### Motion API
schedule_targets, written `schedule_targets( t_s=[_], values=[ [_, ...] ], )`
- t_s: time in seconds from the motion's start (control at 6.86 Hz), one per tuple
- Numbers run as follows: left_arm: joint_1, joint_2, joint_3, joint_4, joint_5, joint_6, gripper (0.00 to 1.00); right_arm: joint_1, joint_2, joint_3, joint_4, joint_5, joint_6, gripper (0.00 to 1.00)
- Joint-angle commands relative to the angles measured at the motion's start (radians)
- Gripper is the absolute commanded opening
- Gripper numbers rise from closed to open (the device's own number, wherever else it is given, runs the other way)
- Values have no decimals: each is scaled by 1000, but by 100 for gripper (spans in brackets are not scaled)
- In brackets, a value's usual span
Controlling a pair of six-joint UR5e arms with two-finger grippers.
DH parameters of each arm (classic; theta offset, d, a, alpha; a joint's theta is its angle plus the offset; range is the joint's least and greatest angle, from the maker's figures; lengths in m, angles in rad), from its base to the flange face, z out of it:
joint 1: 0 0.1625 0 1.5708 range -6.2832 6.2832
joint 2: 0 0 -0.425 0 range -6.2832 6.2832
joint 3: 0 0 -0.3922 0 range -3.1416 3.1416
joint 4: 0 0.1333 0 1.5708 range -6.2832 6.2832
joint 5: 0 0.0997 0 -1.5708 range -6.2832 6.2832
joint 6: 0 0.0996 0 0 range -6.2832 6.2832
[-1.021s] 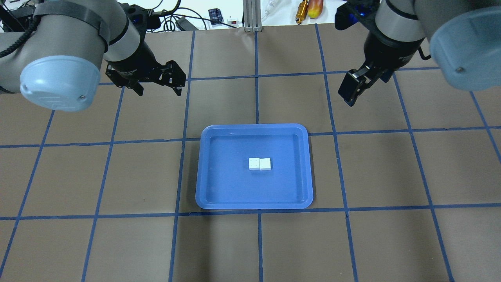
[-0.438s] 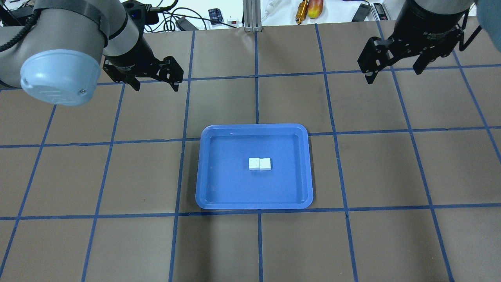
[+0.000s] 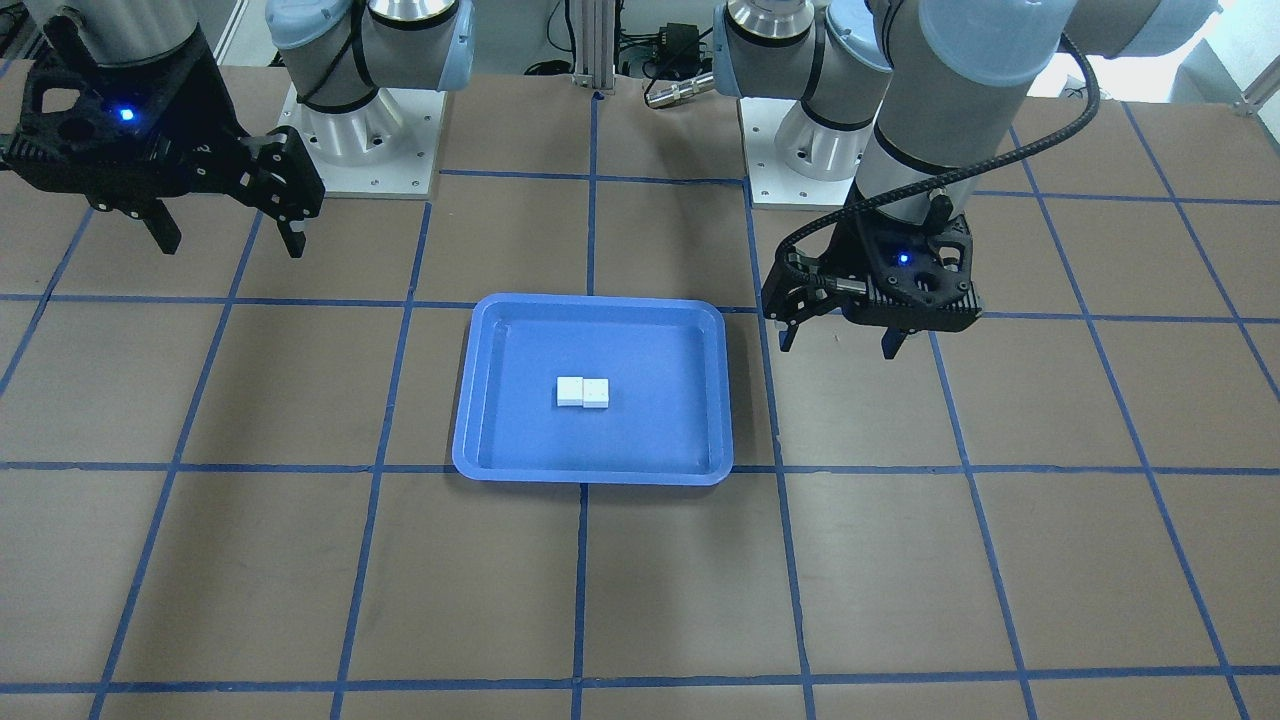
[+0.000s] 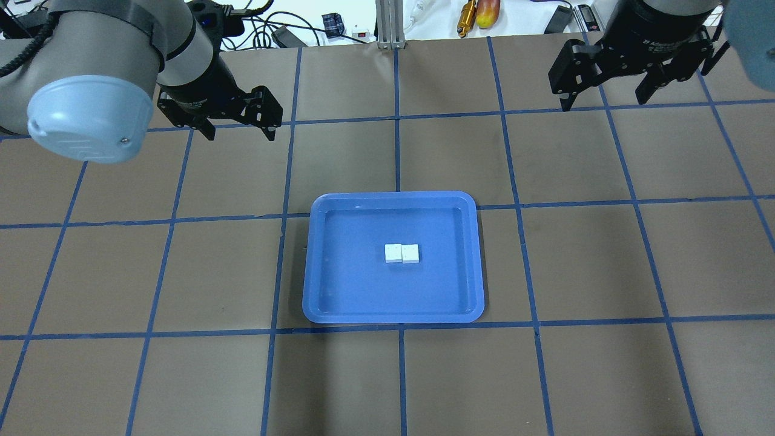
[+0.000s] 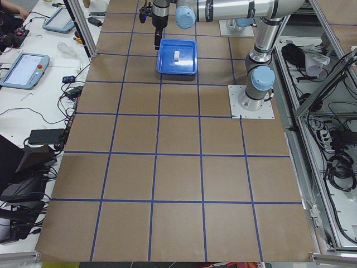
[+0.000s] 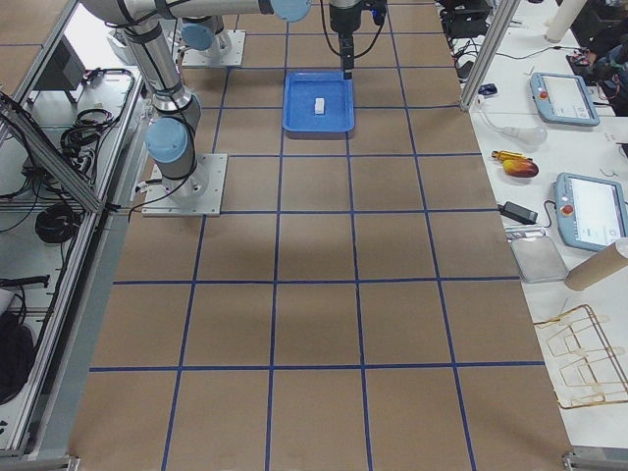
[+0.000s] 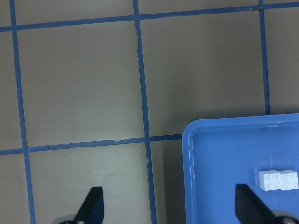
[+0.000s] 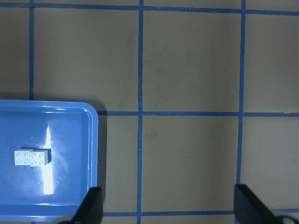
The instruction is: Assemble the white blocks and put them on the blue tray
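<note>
The two white blocks [image 4: 402,253] lie side by side, touching, in the middle of the blue tray [image 4: 363,290], which sits at the table's centre. They also show in the front view [image 3: 583,392], the left wrist view [image 7: 275,179] and the right wrist view [image 8: 31,157]. My left gripper [image 4: 240,130] is open and empty, hovering above the table beyond the tray's far left corner. My right gripper [image 4: 603,103] is open and empty, high over the far right of the table, well away from the tray.
The brown table carries a grid of blue tape lines [image 4: 396,151]. Cables and a yellow tool [image 4: 467,15] lie beyond the far edge. The arm bases [image 3: 360,150] stand on the robot's side of the tray [image 3: 520,440].
My right gripper has turned and moved away to the far right, farther from the tray. My left gripper has drifted slightly back. The blocks and tray have not moved.
</note>
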Motion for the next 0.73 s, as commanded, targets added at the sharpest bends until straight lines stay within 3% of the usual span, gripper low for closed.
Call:
schedule_targets(
  t_s=[0.0, 0.58],
  values=[
    [-11, -8, 1, -1, 1, -4, 100, 0, 0, 5, -9, -1, 7, 100],
    [-7, 3, 0, -1, 1, 1, 100, 0, -3, 22, -37, -2, 7, 100]
  ],
)
